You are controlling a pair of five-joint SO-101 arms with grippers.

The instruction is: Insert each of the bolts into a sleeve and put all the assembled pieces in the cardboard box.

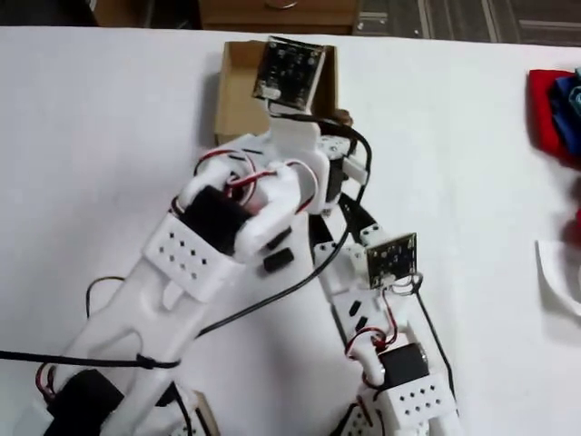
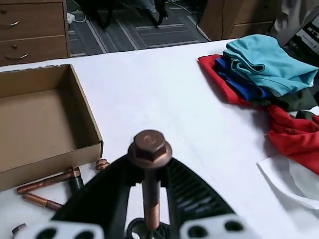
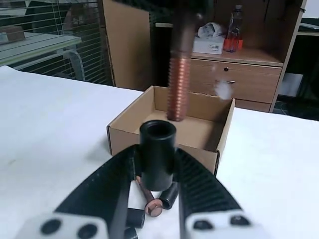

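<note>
My left jaws are closed on a bolt [image 2: 149,149]. It stands upright with the hexagonal head on top, and its lower shaft shows down to the tip. My right jaws clamp a black sleeve [image 3: 158,157], also upright, with its hole facing up. In the right wrist view the threaded end of the bolt hangs just above the sleeve's mouth and is not yet inside. I cannot tell whether the two are in line in depth, and the bolt's upper part is blurred.

Behind them stands the open box [image 3: 124,135]. Beside it on the desk [image 2: 164,89] lie loose bolts [image 2: 47,181] and spare sleeves [image 3: 169,195], partly hidden behind the jaws. Farther off are a pile of clothes [image 2: 259,69] and a white sheet [image 2: 294,184].

In the high view the arms [image 1: 227,227] cover much of the box.
</note>
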